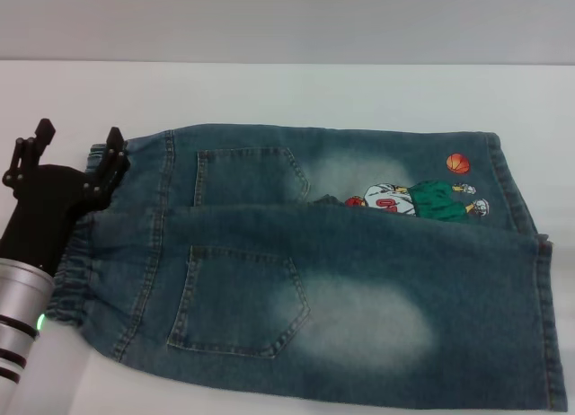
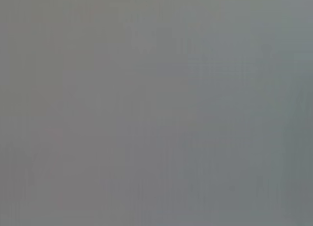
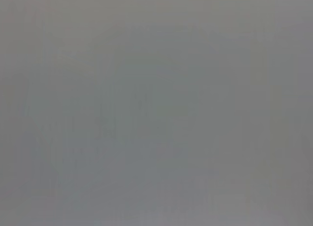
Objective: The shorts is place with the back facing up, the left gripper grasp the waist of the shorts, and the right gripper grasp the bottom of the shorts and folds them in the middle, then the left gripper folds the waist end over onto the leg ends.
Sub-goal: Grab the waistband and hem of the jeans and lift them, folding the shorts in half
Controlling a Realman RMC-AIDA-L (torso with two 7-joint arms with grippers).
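So the denim shorts are lying flat on the white counter, back pockets up, waist toward the robot's left and leg ends off to the right. The left gripper is right at the far corner of the waistband. Its black fingers are spread apart, released, one tip just touching the edge of the denim and the other out over bare counter, nothing pinched between them. The near pocket sits well away from the fingers, and the cartoon print with the little orange ball is way across by the far leg's hem. Both wrist views are plain grey, and the right gripper doesn't show anywhere.
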